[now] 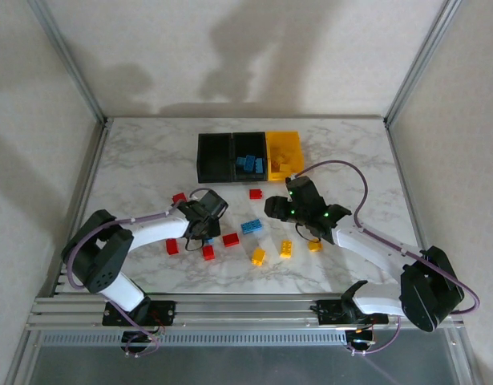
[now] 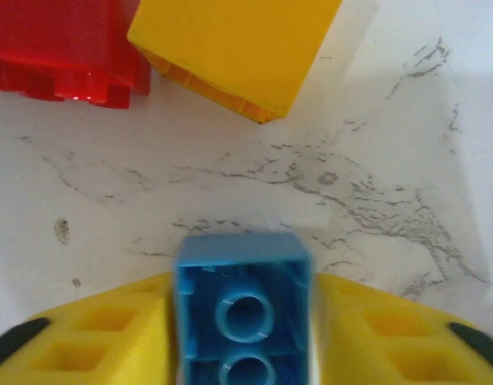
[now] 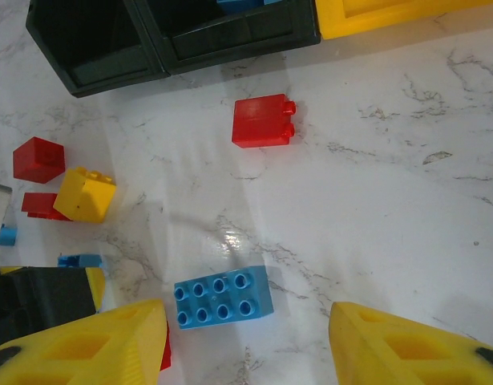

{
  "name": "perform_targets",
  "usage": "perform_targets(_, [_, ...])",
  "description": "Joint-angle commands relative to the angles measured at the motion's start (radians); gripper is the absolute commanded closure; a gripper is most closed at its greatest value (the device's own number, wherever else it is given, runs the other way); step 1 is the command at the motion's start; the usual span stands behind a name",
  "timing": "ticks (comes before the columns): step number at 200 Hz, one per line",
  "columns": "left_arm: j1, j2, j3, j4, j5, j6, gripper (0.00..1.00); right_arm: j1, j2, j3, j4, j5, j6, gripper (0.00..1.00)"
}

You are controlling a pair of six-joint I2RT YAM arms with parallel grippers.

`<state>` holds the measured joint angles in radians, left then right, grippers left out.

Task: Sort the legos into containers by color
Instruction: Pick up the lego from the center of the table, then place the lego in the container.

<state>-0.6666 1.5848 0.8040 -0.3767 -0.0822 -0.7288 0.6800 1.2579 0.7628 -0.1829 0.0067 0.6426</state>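
The left hand was closing on a small blue brick low over the bench, so I took this for the pick-up. Next it needed lifting and carrying to the middle black bin, where blues lay. The right hand hung, fingers apart, above a wider blue brick.

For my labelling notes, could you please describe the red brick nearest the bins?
Find the row of three joined plastic bins at the far side of the marble table. Just before the middle black bin lies a small red studded plastic brick, alone; the other red bricks cluster near the left arm.
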Motion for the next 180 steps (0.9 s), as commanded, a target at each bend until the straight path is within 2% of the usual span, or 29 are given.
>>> perform_targets(1, [-0.008,0.003,0.028,-0.005,-0.004,0.015,0.64,0.009,0.011,0.003,0.006,0.029,-0.006,0.44])
perform_targets(57, [-0.009,-0.006,0.109,-0.042,-0.018,0.048,0.80,0.009,-0.004,0.000,0.008,0.039,0.000,0.44])
perform_targets(137, [-0.007,0.003,0.270,-0.100,-0.016,0.127,0.81,0.010,-0.023,0.019,-0.001,0.033,0.009,0.44])
perform_targets(180, [-0.004,0.058,0.390,-0.119,-0.024,0.159,0.81,0.010,-0.044,0.002,0.022,0.015,0.038,0.44])
